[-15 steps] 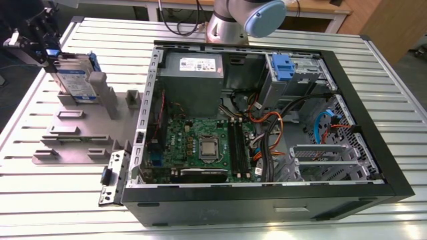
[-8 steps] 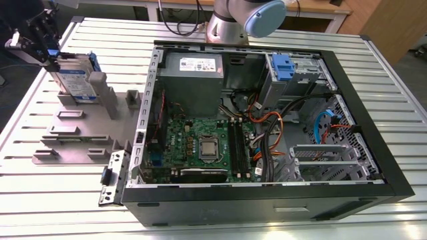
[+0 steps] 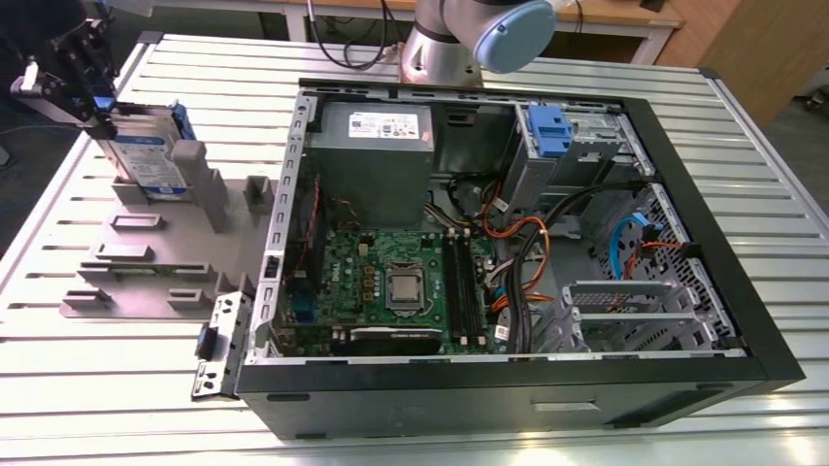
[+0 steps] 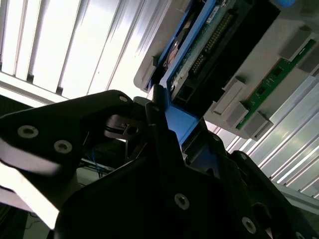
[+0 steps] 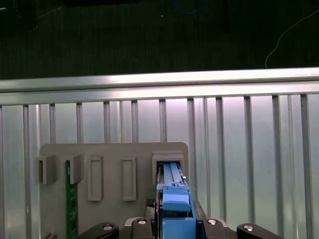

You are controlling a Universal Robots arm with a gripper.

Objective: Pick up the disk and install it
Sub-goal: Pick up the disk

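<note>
- The gripper (image 3: 97, 97) is at the exterior view's far left, up at the top edge of the disk (image 3: 146, 160).
- Its black fingers (image 4: 159, 144) are closed tight on the blue rail of the disk, one finger on each side. The gap between them is just as wide as the rail.
- The disk stands on its edge in a slot of the grey holder block (image 3: 155, 243). Its bottom part sits down in the slot.
- The disk has a blue and white label on its flat side. The words on it are too small to read.
- In the first wrist view, the blue rail (image 5: 174, 199) sticks up out of the slot, right between the gripper's black parts.
- In the second wrist view, the underside of the disk shows a dark board with rows of little metal dots.
- A thin green board (image 5: 70, 199) stands in another slot of the holder, well apart from the disk.
- The holder block lies on a metal table (image 3: 104, 388) made of long silver strips.
- Next to the holder, towards the exterior view's right, is an open black computer case (image 3: 518, 398). It lies on its side, so its insides show.
- Inside the case, a grey box (image 3: 376, 160) has a white label with small print that cannot be read.
- A blue latch (image 3: 549, 131) sits in the top corner of the case, far from the disk.
- The silver robot arm (image 3: 473, 39) has a blue cap and stands behind the case.
</note>
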